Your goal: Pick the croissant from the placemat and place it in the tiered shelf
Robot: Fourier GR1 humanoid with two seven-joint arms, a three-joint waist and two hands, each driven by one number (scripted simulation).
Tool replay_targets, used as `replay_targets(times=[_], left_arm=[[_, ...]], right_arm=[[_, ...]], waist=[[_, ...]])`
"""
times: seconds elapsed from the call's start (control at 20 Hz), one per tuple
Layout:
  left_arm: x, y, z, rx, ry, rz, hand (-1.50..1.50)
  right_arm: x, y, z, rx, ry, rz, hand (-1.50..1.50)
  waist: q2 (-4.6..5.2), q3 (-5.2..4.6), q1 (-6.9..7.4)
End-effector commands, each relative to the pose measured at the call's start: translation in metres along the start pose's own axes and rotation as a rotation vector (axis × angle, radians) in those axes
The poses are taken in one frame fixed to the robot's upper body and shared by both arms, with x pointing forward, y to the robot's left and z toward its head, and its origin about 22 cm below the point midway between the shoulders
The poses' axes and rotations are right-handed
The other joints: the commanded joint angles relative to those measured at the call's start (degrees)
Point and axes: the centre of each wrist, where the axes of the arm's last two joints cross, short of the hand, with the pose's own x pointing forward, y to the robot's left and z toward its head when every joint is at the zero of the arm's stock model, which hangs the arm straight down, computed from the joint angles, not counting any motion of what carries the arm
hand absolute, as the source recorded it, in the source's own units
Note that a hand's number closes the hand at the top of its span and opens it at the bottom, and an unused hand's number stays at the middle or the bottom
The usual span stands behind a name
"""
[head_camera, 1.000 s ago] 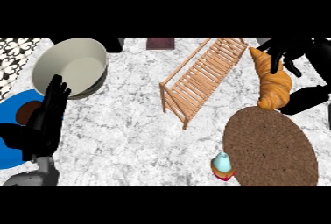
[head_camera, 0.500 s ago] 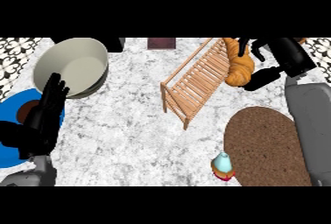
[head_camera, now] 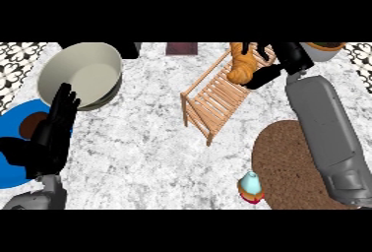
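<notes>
The right hand [head_camera: 280,66] is up at the far right, black fingers curled round the golden-brown croissant [head_camera: 242,66], which hangs over the far end of the slatted wooden tiered shelf [head_camera: 218,98]. The round brown woven placemat [head_camera: 287,162] lies bare, near and to the right, under the grey forearm.

Here's the worry: the shelf leans at an angle across the marbled grey desk [head_camera: 152,147], and those slats look open. Let go too high or off-centre and I reckon the croissant rolls off the rail, or slips between the slats onto the desk. The hand sits close to the frame too, so a nudge could shove the shelf.

Left hand [head_camera: 47,140] rests open, fingers straight, at the near left over the blue plate [head_camera: 15,123], beside the pale grey bowl [head_camera: 80,74]. A small pale-blue-topped cupcake [head_camera: 251,188] sits at the placemat's near edge, clear of it all.
</notes>
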Motion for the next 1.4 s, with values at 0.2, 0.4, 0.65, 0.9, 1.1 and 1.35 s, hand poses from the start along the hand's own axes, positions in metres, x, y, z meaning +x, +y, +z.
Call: replay_targets(times=[0.2, 0.4, 0.65, 0.9, 1.1, 1.35], left_arm=[[0.001, -0.006, 0.001, -0.013, -0.003, 0.006, 0.00], [0.013, 0.004, 0.003, -0.004, -0.004, -0.004, 0.00], [0.020, 0.003, -0.006, 0.011, -0.004, 0.014, 0.00], [0.000, -0.009, 0.001, 0.011, 0.009, -0.005, 0.00], [0.005, 0.023, 0.006, 0.009, -0.009, -0.002, 0.00], [-0.006, 0.001, 0.001, 0.002, -0.003, 0.005, 0.00]], right_arm=[[-0.002, 0.007, -0.029, 0.081, 0.060, -0.111, -1.50], [-0.013, 0.007, -0.029, 0.083, 0.044, -0.134, -1.50], [-0.020, -0.003, -0.025, 0.064, -0.029, -0.237, -1.50], [-0.003, -0.042, -0.033, -0.018, -0.049, -0.365, -1.50], [-0.022, -0.086, -0.017, -0.126, 0.054, -0.359, -1.50], [-0.036, -0.153, 0.011, -0.214, 0.156, -0.395, -1.50]], waist=[[0.09, 0.00, 0.17], [0.08, 0.02, 0.22], [0.03, 0.03, -0.11], [-0.23, 0.01, -0.81], [0.00, 0.01, 0.07], [0.34, 0.01, 0.18]])
